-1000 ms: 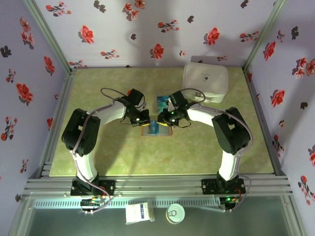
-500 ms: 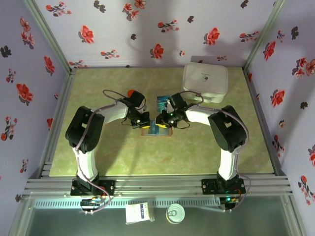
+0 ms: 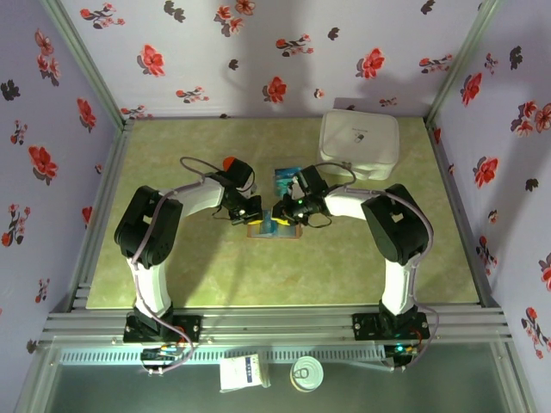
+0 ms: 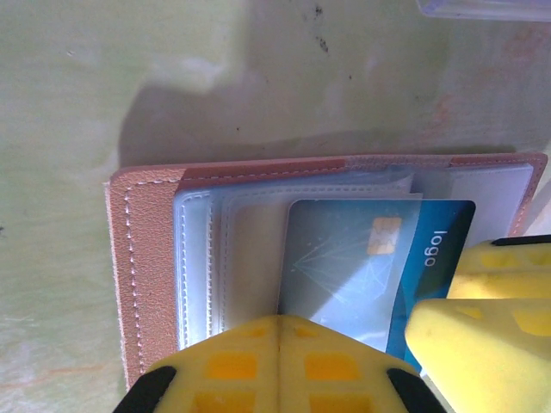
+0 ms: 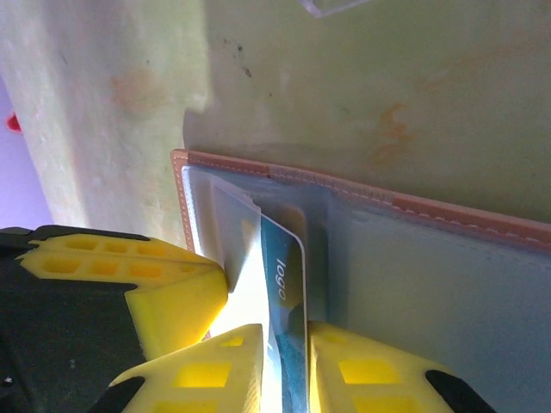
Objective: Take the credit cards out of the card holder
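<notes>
A teal-blue plastic credit card point(image 5: 284, 271) is now between the closing jaws of the newly advanced right pincer point(image 5: 286, 366) — the tan leather card holder point(image 4: 142, 258) is pinned by the closed left pincer point(image 4: 277, 348).

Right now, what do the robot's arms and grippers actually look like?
The left arm and right arm are white tubes with bulky black joints, each trailing a thin looping cable. An orange object lies behind the left wrist. The gripper fingers are yellow plastic, moulded with square recesses.

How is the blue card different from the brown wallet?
The credit card is teal-blue with a chip; the card holder is tan-brown with stitching. The card is smaller than the holder. The right gripper's jaws are closing on the card; the holder lies open, flat. Both are thin rectangles.
</notes>
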Tool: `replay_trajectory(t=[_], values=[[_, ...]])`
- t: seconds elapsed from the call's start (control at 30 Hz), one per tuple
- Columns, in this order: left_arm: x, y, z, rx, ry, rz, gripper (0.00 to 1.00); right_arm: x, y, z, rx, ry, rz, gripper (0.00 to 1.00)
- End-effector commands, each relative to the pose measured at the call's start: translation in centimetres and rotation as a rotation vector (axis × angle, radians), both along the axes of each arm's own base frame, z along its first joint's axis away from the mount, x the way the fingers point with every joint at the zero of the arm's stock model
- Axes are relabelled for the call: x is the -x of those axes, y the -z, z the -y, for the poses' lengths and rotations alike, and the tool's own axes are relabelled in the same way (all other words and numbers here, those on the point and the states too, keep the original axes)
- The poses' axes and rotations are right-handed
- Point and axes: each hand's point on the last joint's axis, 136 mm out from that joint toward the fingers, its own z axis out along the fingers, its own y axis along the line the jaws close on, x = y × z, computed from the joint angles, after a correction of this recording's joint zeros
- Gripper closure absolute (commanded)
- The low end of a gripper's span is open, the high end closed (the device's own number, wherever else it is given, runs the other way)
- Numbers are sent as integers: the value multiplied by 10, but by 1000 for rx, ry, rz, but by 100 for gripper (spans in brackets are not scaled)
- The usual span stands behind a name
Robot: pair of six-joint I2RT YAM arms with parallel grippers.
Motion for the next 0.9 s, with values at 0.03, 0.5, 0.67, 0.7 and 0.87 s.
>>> replay_trajectory(t=[0.03, 0.5, 0.67, 0.7, 0.87], values=[[8, 14, -11, -50, -5, -29, 100, -3, -5, -3, -51, 16, -7, 83], [12, 15, -15, -51, -17, -31, 100, 1, -37, 42, 95, 21, 99, 93], [8, 3, -9, -13, -28, -2, 100, -3, -65, 54, 197, -76, 222, 95], [6, -1, -8, -5, -30, 5, 100, -6, -71, 57, 228, -108, 265, 96], [1, -18, -5, 23, -42, 41, 96, -19, -100, 68, 357, -338, 533, 100]])
